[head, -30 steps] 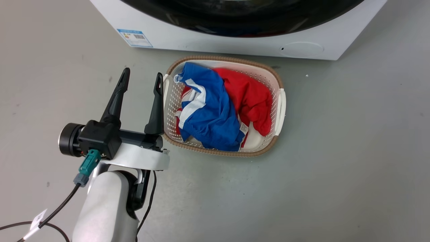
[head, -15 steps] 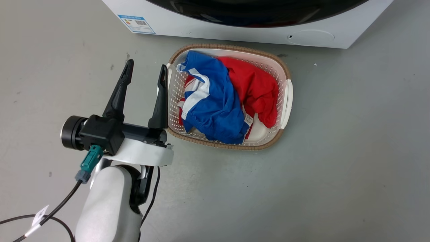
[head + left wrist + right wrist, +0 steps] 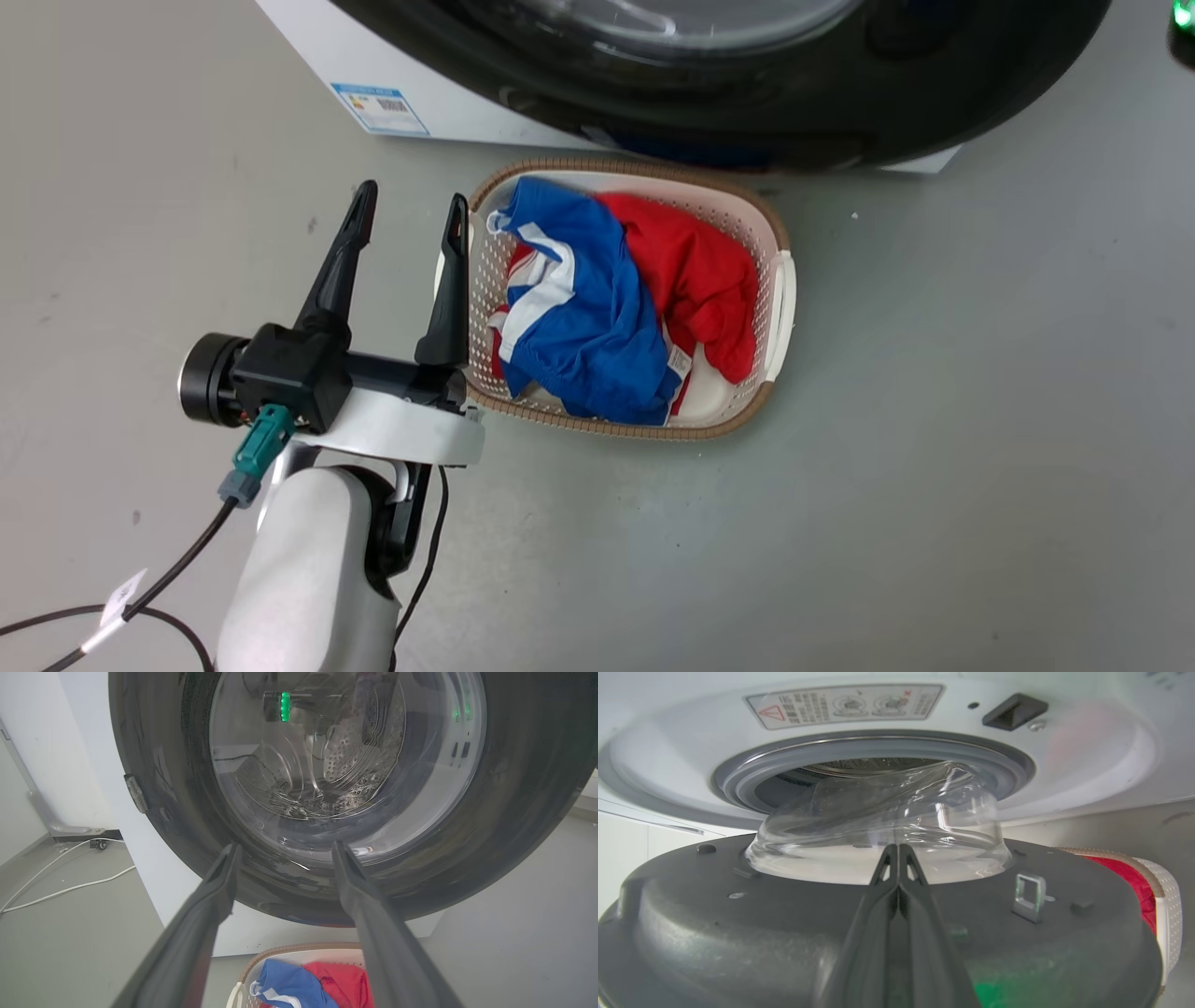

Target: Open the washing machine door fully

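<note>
Swung outward since a second ago, the washing machine door (image 3: 747, 103) now overhangs the laundry basket (image 3: 780, 289) at top centre, its glass bowl (image 3: 878, 812) half clear of the gasket (image 3: 738, 779); ajar, not fully open. The left hand (image 3: 412, 194) is spread and empty. The right hand (image 3: 899, 851) is pressed together against the door's inner face. The hinge is cut off.

In the head view, the washing machine door (image 3: 840, 93) is overhanging the top centre, reaching over the far rim of the laundry basket (image 3: 782, 299) at mid-frame. Bare floor (image 3: 980, 420) is lying open across the right and bottom. The left gripper (image 3: 412, 193), fingers spread, is hanging just left of the basket. In the right wrist view, the door's glass bowl (image 3: 878, 812) is partly blocking the drum opening (image 3: 794, 784).
</note>
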You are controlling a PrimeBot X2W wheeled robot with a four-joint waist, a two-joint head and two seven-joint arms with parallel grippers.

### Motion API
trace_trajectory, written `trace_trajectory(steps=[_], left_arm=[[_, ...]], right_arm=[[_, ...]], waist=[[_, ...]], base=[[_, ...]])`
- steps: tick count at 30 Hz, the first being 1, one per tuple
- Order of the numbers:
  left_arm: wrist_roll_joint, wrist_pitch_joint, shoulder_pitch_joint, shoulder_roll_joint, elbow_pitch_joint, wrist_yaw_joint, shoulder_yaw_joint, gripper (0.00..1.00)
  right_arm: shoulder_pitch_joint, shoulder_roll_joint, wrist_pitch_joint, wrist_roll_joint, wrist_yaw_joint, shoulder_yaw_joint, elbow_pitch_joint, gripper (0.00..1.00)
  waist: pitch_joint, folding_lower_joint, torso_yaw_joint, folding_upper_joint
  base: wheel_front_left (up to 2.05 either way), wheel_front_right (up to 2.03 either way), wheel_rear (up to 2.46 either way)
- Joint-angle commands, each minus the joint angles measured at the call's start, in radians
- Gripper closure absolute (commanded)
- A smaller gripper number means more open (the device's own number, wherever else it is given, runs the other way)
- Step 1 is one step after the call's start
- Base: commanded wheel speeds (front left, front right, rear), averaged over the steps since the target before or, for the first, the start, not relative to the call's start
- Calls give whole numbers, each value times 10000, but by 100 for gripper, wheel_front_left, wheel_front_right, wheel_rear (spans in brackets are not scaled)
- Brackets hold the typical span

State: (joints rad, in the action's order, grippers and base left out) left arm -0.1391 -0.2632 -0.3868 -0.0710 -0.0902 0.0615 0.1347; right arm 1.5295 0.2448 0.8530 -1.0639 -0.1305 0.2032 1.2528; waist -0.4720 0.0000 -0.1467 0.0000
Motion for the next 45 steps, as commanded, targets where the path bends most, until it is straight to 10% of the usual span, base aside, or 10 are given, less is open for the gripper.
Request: trace_trajectory(steps=[1,30,45], left_arm=[[54,-23,175,20,-71,22,-41,0],[52,-21,2256,-67,-1032,90,109,0],[-79,-22,2275,-32,-1147,60,351,0]], right_arm=[[-334,-111,240,73,-4,-88,17,100],[-7170,-1953,3188,-1333,-4,-1120,-5398,100],[-8787,-1973,1913,-4065,-4,-4344,-7030,100]], waist=[[271,0,68,0],[3118,0,281,0],[3201,0,76,0]], base=[[0,0,0],[0,0,0],[0,0,0]])
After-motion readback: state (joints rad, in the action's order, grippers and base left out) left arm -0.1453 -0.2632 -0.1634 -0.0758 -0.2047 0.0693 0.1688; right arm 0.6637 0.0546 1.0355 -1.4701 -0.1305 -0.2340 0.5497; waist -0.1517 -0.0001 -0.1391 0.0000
